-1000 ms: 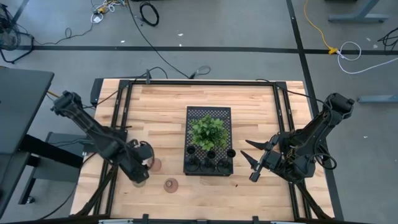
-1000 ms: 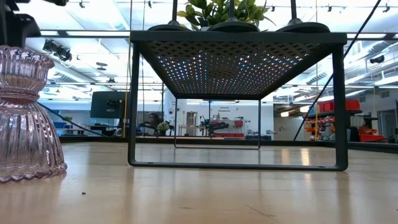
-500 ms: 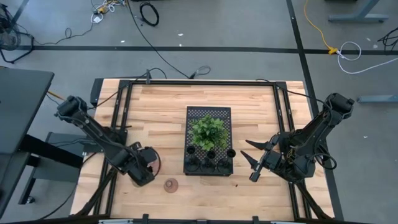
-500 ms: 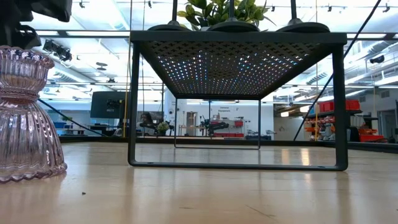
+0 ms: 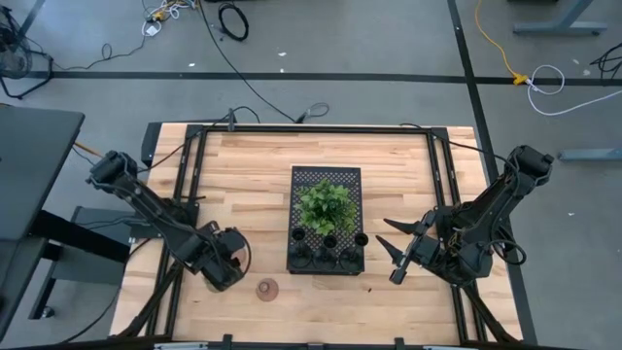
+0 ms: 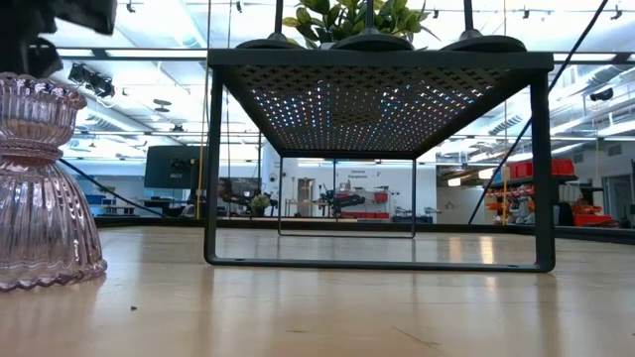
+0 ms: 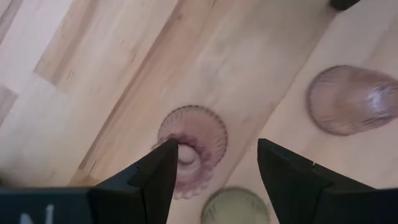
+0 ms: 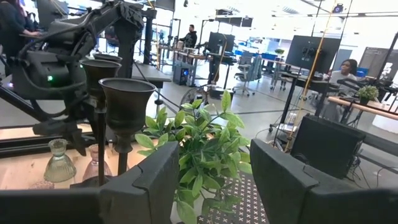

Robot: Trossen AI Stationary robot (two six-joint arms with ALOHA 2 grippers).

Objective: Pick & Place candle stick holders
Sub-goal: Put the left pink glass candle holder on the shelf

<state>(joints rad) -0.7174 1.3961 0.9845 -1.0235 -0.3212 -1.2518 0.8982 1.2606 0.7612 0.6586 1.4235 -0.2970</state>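
Pink ribbed candle stick holder point(image 7: 189, 144) under spread left pincer point(image 7: 214, 163), untouched, right pincer point(image 5: 394, 252) spread, idle

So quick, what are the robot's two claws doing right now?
Left gripper: open, holding nothing, above a pink candle holder.
Right gripper: open, empty, waiting beside the black tray.

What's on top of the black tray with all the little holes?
On the black tray sit a green leafy plant and three black candle stick holders along its near edge. The leaves hide the tray's middle, so anything beneath them cannot be seen.
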